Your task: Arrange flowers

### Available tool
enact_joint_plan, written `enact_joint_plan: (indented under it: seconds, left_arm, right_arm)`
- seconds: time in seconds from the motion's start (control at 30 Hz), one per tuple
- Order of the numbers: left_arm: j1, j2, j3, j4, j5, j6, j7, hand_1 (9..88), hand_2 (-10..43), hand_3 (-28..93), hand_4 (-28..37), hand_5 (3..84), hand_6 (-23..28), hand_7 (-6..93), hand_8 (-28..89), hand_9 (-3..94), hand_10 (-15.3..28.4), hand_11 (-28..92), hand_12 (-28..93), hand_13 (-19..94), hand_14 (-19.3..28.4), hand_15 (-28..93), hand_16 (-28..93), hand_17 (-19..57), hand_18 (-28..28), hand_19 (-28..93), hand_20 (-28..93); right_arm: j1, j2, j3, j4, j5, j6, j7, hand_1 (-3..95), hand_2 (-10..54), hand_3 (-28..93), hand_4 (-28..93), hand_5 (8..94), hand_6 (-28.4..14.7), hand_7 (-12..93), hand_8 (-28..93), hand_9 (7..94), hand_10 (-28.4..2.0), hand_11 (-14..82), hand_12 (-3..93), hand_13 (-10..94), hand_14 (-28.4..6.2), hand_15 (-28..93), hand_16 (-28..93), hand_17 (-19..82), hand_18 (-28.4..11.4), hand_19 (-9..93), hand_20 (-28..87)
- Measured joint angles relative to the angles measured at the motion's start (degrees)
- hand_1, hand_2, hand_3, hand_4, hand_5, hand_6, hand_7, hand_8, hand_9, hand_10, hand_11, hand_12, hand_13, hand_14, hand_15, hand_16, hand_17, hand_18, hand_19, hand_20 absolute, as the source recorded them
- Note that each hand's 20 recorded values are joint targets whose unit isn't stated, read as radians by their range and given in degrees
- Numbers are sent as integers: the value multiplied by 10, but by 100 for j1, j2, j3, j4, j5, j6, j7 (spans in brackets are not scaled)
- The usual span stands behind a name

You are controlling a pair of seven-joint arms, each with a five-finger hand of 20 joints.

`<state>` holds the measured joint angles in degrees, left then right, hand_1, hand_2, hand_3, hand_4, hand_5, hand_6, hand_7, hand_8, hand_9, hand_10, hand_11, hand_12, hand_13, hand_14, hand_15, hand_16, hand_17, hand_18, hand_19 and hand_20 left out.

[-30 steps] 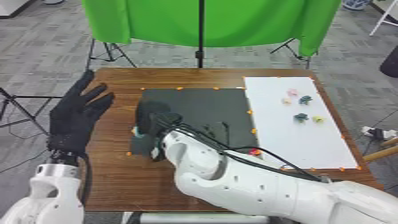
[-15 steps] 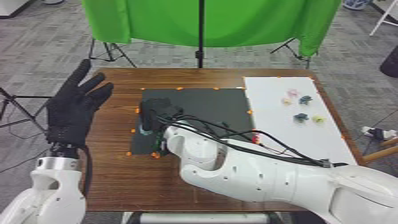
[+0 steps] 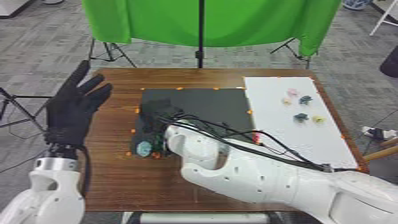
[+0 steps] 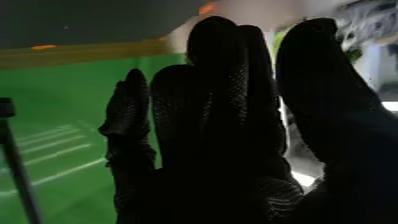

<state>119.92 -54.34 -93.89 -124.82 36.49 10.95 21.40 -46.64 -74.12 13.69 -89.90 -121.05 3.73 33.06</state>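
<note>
Apparently mid-task. Brown table (image 3: 107, 185) laid out as two zones: white board (image 3: 311, 142) on the right side, dark mat (image 3: 213, 102) beside it. Right arm reaches across the mat, right hand (image 3: 158, 109) over its left part. Left hand (image 3: 69, 112) held up beside the mat, fingers straight and spread, taking no part.

Step in hand, as I judge it: working a flower on the dark mat, either picking up or setting down; cannot tell which. Right hand's fingers look straight in its wrist view, thumb apart from them. Bit of green (image 4: 354, 53) beyond the thumb; cannot say whether it is gripped. Next move probably calls for the hand to come clear or close gently on a bloom, without dragging cables (image 3: 222, 131) over the mat.

Flowers, big to small. Pale blue bloom (image 3: 144, 148), fullest looking, rounded, at the mat's near-left corner, just beside the right wrist. On the board, far half: two dark teal ones (image 3: 300, 117), a yellow one (image 3: 318, 119) close by, two small pink ones (image 3: 292, 92) near each other. Red bit (image 3: 257, 137) by the board's left edge, partly behind cables; part of the arm's cabling, not a bloom.
</note>
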Motion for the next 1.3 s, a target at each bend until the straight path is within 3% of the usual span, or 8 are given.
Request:
enact_joint_plan:
  seconds: [0.1, 0.17, 0.3, 0.4, 0.6, 0.93, 1.3]
  left_arm:
    - [320, -146, -283, -191, 24, 0, -217, 227, 61, 790, -282, 313, 52, 114, -106, 290, 180, 181, 94, 209, 269, 413, -80, -101, 284, 575, -1]
    - [585, -217, -373, -290, 24, 2, -216, 225, 61, 793, -282, 310, 52, 118, -107, 286, 181, 186, 95, 204, 270, 420, -80, -105, 284, 578, 0]
    - [1046, -302, -391, -323, 19, 2, -114, 224, 60, 788, -282, 312, 52, 115, -108, 289, 180, 182, 92, 209, 269, 413, -83, -102, 284, 575, -1]
    - [1251, -378, -406, -315, 14, 4, -81, 222, 61, 788, -283, 311, 52, 116, -107, 288, 180, 185, 93, 207, 269, 416, -82, -104, 284, 576, 0]
    - [1362, -511, -438, -301, 4, 3, -71, 206, 64, 782, -283, 309, 50, 120, -109, 287, 180, 188, 93, 204, 270, 420, -83, -106, 284, 576, 1]
    - [1514, -495, -388, -300, -90, 54, 115, 209, 64, 780, -283, 312, 50, 115, -107, 290, 179, 181, 93, 210, 269, 412, -80, -101, 284, 572, 6]
    - [1584, -361, -297, -302, -187, 170, 240, 214, 63, 782, -283, 311, 50, 114, -106, 290, 180, 180, 95, 210, 269, 412, -80, -100, 284, 573, 9]
  right_arm:
    - [-428, 70, 537, -359, 25, 120, 72, 420, -95, 732, -283, 691, 31, 146, -128, 786, -110, 452, 202, 683, -76, 767, 202, 266, -225, 790, 476]
    - [-575, 209, 610, -678, 106, 343, 190, 415, -95, 732, -283, 686, 28, 145, -128, 780, -112, 441, 193, 673, -81, 755, 197, 254, -228, 781, 472]
    - [-862, 614, 908, -1392, 404, 625, 427, 406, -95, 739, -283, 663, 21, 142, -126, 749, -117, 378, 169, 644, -98, 711, 175, 224, -237, 757, 462]
    - [-1234, 971, 1545, -1849, 455, 609, 512, 398, -95, 749, -283, 652, 18, 144, -126, 726, -125, 335, 160, 623, -108, 685, 159, 208, -241, 745, 452]
    - [-1750, 2009, 2484, -2253, 399, 692, 977, 392, -95, 757, -283, 633, 11, 141, -125, 691, -139, 292, 151, 603, -116, 677, 151, 201, -247, 748, 448]
    - [-2889, 3678, 3567, -2040, -293, 948, 2061, 380, -95, 778, -283, 605, 11, 146, -126, 613, -156, 242, 141, 558, -132, 687, 133, 197, -258, 756, 440]
    - [-2828, 4027, 3085, -1236, -458, 778, 2361, 380, -95, 784, -283, 551, 16, 144, -129, 606, -156, 241, 144, 557, -129, 701, 120, 197, -265, 761, 434]
